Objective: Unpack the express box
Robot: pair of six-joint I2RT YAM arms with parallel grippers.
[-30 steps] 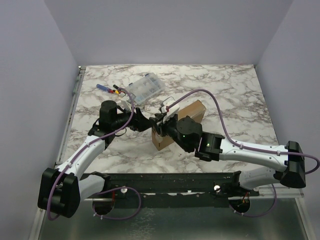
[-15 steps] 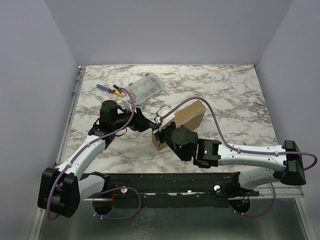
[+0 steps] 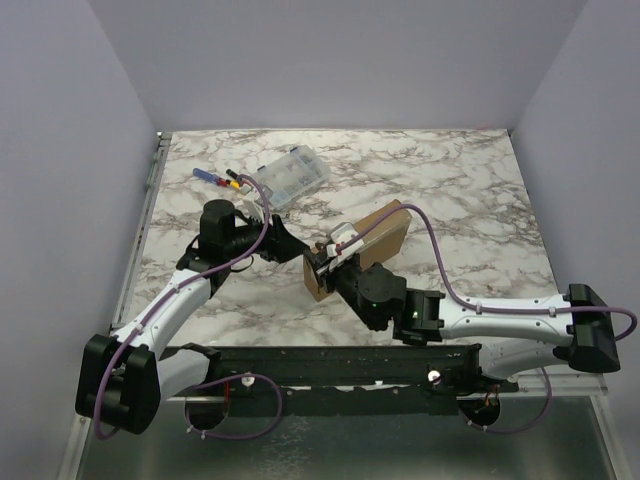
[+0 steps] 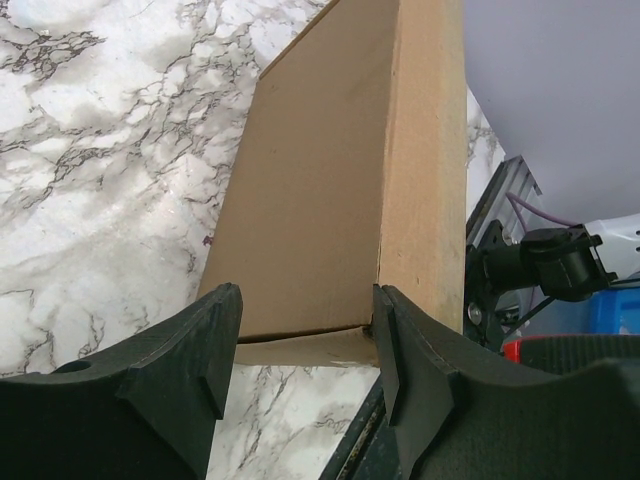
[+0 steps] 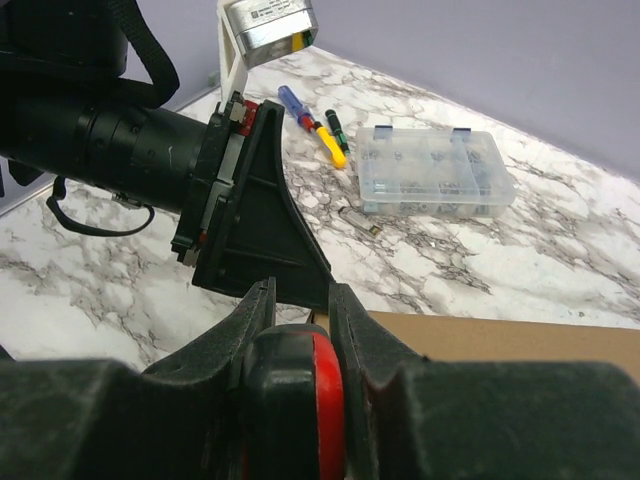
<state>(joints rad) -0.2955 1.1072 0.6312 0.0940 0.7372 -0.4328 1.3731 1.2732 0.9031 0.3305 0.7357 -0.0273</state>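
Observation:
The express box [image 3: 385, 232], a flat brown cardboard mailer, stands slanted mid-table on its narrow side. My left gripper [image 3: 295, 250] sits at its near-left end. In the left wrist view the box [image 4: 320, 170] fills the middle, and my left gripper [image 4: 305, 335] is open with the box's near end between the fingertips. My right gripper [image 3: 320, 268] hovers over that same end, shut on a black-and-red tool [image 5: 300, 400]. In the right wrist view the right gripper [image 5: 300, 295] points over the box edge [image 5: 520, 335] toward the left gripper's body [image 5: 250, 230].
A clear plastic compartment case [image 3: 290, 175] lies at the back left, also in the right wrist view [image 5: 435, 170]. Small screwdrivers [image 3: 215, 177] lie beside it, and a little metal piece [image 5: 362, 220] lies just in front of it.
The right arm has drawn back toward the near edge and lowered its elbow, with its gripper staying at the box's near end. The left arm has barely moved.

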